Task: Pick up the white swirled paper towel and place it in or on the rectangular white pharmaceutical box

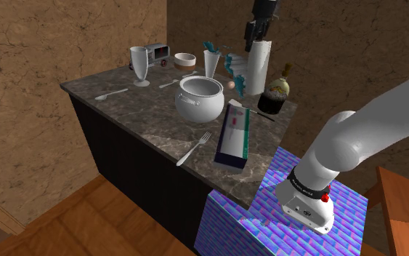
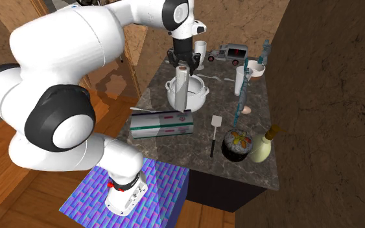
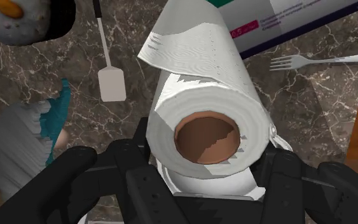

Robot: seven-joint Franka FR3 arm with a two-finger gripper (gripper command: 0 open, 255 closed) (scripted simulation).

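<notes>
Gripper (image 3: 206, 170) clasps the towel roll (image 3: 203, 95) by its top end, fingers pressed to both sides. Box (image 1: 232, 134) lies on the counter (image 1: 123, 109), just beside a fork (image 1: 194, 149).

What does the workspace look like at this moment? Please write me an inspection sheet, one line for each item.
Surface: dark marbled counter, with most things on its far half.
Job's things: white paper towel roll, upright in the end effector; white box with dark sides, lying flat at the counter's edge near the stand.
Clutter: white pot, fork, spatula, goblet, bottle.
End effector: shut on the roll's upper end.
Cables: nothing seen.
Surroundings: brown stone-like walls, wooden floor.
</notes>
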